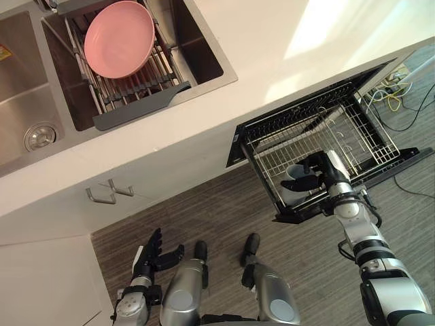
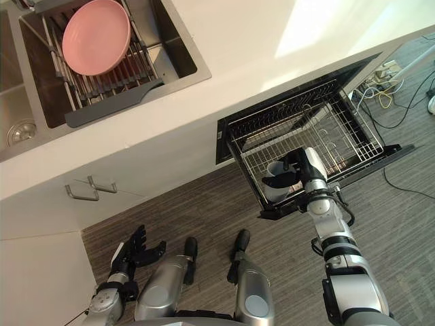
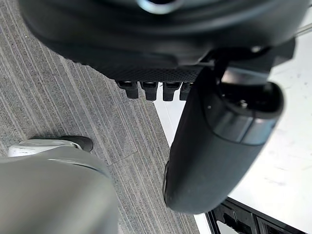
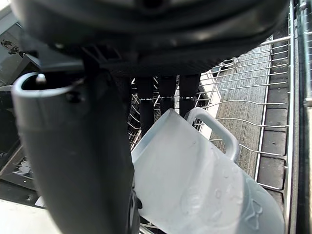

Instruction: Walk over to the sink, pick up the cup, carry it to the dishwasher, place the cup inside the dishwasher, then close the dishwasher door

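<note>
The robot's right hand (image 1: 311,175) is wrapped round the pale grey plastic cup with a loop handle (image 4: 195,185). The thumb is on one side of the cup and the fingers are on the other side. The hand and the cup are right over the silver wire rack (image 1: 326,132) of the open black dishwasher (image 1: 253,130), at the rack's near left corner. The cup is already in the right place, with the rack just under it. I cannot tell if the cup touches the wires yet.

The cup leans a little. Its open top seems to face up. Its handle sticks out on the side by the palm and fingers, towards the far part of the rack. I think the next job is to set the cup down and let go.

The rack looks bare apart from the cup. The dishwasher door (image 1: 397,168) is open, so it is not yet shut.

The left hand (image 1: 153,255) hangs low on the near left, close to the grey striped floor (image 1: 204,210). Its fingers are loose and hold nothing. It is well apart from the cup.

Far to the left, a round pink plate (image 1: 119,37) sits on a rack in the steel sink (image 1: 27,102), set in the white counter (image 1: 272,41).
</note>
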Available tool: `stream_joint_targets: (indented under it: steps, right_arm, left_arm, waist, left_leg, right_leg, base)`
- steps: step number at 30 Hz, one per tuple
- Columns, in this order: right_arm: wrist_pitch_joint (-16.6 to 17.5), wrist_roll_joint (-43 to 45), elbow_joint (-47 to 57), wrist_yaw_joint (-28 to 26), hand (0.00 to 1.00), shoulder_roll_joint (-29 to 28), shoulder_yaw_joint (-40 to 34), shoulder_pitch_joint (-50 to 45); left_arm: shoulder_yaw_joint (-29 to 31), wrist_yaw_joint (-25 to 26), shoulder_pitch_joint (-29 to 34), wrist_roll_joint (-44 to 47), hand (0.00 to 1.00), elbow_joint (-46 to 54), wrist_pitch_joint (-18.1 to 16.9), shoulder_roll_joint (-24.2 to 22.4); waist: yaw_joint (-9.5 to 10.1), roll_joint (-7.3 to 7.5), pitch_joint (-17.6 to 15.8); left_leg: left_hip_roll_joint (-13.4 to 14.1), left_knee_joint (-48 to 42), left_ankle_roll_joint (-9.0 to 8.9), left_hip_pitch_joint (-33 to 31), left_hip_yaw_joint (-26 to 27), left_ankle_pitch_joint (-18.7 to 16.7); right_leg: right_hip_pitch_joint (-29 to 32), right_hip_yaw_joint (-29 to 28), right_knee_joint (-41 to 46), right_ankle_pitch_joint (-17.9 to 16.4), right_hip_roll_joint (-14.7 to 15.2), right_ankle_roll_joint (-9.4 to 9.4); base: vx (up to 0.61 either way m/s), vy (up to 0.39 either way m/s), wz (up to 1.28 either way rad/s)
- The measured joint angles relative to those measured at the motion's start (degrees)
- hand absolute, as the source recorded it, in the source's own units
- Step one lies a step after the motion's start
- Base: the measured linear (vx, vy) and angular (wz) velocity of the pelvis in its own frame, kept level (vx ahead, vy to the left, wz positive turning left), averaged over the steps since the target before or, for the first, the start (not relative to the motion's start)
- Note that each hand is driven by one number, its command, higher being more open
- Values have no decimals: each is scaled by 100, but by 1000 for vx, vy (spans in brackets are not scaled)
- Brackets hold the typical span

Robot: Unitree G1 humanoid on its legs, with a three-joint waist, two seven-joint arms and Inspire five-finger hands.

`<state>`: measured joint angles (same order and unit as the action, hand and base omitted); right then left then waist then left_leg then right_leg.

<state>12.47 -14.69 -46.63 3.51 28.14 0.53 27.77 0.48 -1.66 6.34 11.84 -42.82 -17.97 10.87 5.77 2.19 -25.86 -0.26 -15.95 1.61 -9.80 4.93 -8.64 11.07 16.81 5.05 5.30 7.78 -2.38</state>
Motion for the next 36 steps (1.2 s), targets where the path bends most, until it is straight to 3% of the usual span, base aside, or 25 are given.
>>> stream_joint_targets:
  steps: [16, 22, 25, 27, 31, 36]
  right_arm:
    - [-86, 185, -345, 196, 100, -74, -15, 66]
    - [14, 371, 1483, 462, 100, -552, -305, -921]
    - [22, 385, 2332, 503, 100, -971, -306, -1646]
    - [27, 383, 2705, 504, 100, -1264, -307, -2185]
    - [108, 381, 3086, 502, 100, -1600, -328, -2855]
    - [489, 510, 3836, 437, 100, -1980, -558, -3565]
  left_arm:
    - [-87, -48, -218, 25, 100, -2, -1, -20]
    - [-115, -86, -198, 16, 100, -16, -3, -87]
    - [-101, -80, -91, -25, 100, -42, -8, -73]
    - [-97, -75, 32, -81, 100, -96, -13, -68]
    - [-93, -62, 253, -323, 100, -280, -84, -87]
    - [-81, -58, 403, -505, 100, -540, -176, -124]
  waist:
    - [62, -80, -145]
    - [23, -43, -115]
    - [-43, 88, 80]
    - [-63, 182, 405]
    - [-216, 176, 921]
    - [-354, 117, 1373]
  left_leg:
    - [5, -12, 1, -67, -103, 3]
    - [39, 109, -2, 220, -65, 5]
    - [46, 250, -5, 426, -8, 8]
    - [55, 363, -10, 513, 40, 15]
    - [39, 602, -24, 808, 69, 37]
    - [41, 948, -37, 1162, 121, 114]
  right_leg:
    - [0, 92, 2, -9, -1, 14]
    - [-230, 47, -46, -11, -20, 16]
    - [-424, 29, -186, -9, -49, 11]
    - [-469, -12, -264, -5, -78, 4]
    - [-713, -59, -464, 11, -106, -25]
    - [-975, -99, -678, 36, -153, -61]
  base:
    - [-6, -6, 3]
    - [6, -5, -3]
    - [17, -5, -6]
    - [57, -13, -10]
    - [66, -1, -10]
    - [41, -8, -6]
